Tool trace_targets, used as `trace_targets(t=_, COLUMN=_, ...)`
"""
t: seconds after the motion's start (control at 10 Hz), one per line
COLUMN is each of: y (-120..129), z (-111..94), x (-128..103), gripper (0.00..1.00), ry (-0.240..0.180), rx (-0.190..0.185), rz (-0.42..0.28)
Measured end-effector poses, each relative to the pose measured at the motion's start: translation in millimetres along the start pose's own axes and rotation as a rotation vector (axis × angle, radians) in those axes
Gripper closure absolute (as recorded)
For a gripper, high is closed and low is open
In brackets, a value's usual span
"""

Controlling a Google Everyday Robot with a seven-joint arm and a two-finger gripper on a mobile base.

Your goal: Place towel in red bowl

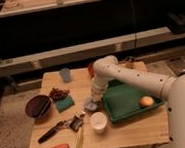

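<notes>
My gripper [92, 103] is low over the middle of the table [135, 132], with its fingers pinched shut on the towel [90, 107]. The towel lies bunched just left of the green tray [124, 110] and above the white cup [98, 122]. I judge the grip is low so the cloth lifts in one clump. The red bowl [91, 68] sits at the back edge, mostly hidden behind the arm, so the carry goes away from me. The table is pale wood and crowded. It stands on a speckled floor [7, 129] before a dark shelf [83, 53].
</notes>
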Motion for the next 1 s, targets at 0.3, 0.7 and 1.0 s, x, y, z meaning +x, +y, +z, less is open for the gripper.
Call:
trace_targets(t=0.3, y=-32.9, z=-83.3, x=5.4, gripper=1.00, ry=-0.070, rx=0.087, rz=0.026)
trace_targets(t=0.7, y=-64.4, z=-148.3, x=26.4, gripper=1.00, ry=-0.178, rx=0.195, rz=0.052)
trace_targets(t=1.0, y=-65.8, z=-147.3, x=23.7, gripper=1.00, ry=-0.176, rx=0.195, rz=0.047)
